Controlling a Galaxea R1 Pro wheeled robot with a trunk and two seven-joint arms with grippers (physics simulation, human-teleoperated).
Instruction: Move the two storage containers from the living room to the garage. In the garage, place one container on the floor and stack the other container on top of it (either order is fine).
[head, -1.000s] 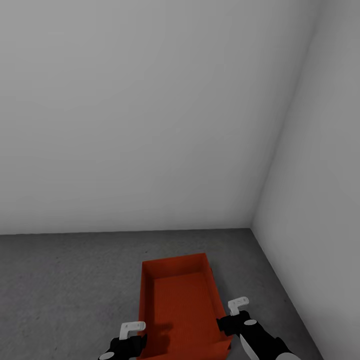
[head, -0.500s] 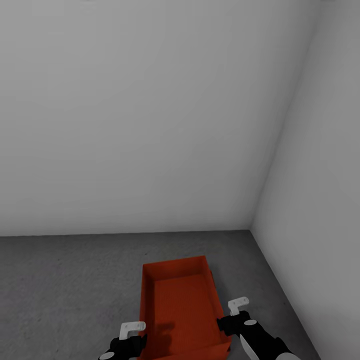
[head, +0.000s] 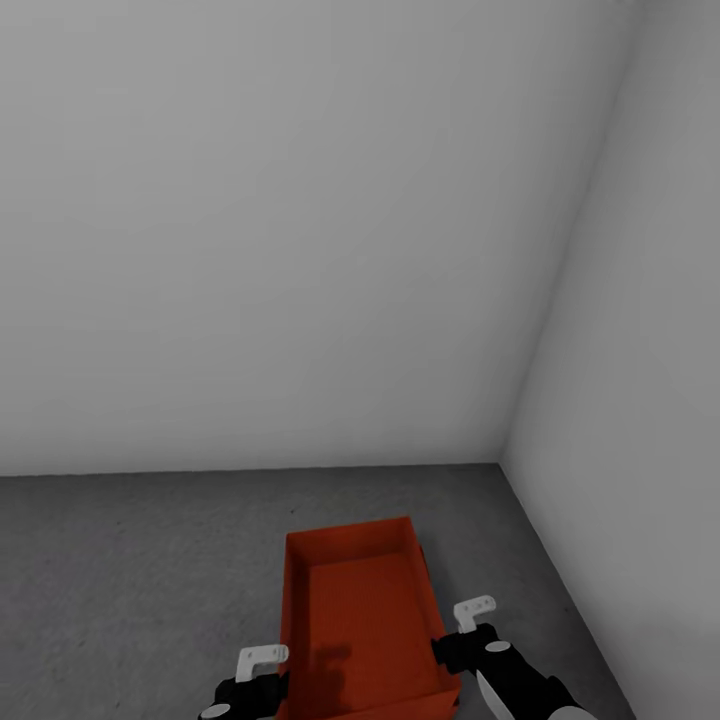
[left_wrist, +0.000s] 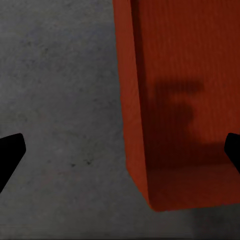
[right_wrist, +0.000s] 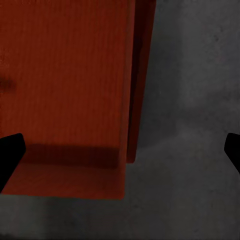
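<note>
1. The garage is a bare corner: pale grey walls (head: 300, 230) fill the far and right sides of the head view and meet at a corner to the right.

2. The floor (head: 120, 560) is dark, mottled grey concrete running from the foot of the walls to the near edge.

3. One storage container (head: 360, 620) sits on this floor, near the robot and a little right of centre, its long side running away toward the far wall. It is open-topped, orange-red and holds nothing. Whether there is a second bin under it I cannot tell from the head view. In the right wrist view, a second red edge (right_wrist: 142, 75) shows just outside the wall of the bin, which may be a lower bin or a rim.

4. The left gripper (head: 262, 672) hangs over the bin's left wall at its near end. In the left wrist view the jaws stand wide apart, one over bare floor and one over the bin's inside, gripping nothing.

5. The right gripper (head: 468, 622) hangs beside the right wall. Its jaws are likewise spread wide and grip nothing.

6. Judgement: at least one bin has reached the garage and been let go. If it rests alone, fetching and stacking the other one remains. If it already sits on its twin, the task is close to done.
</note>
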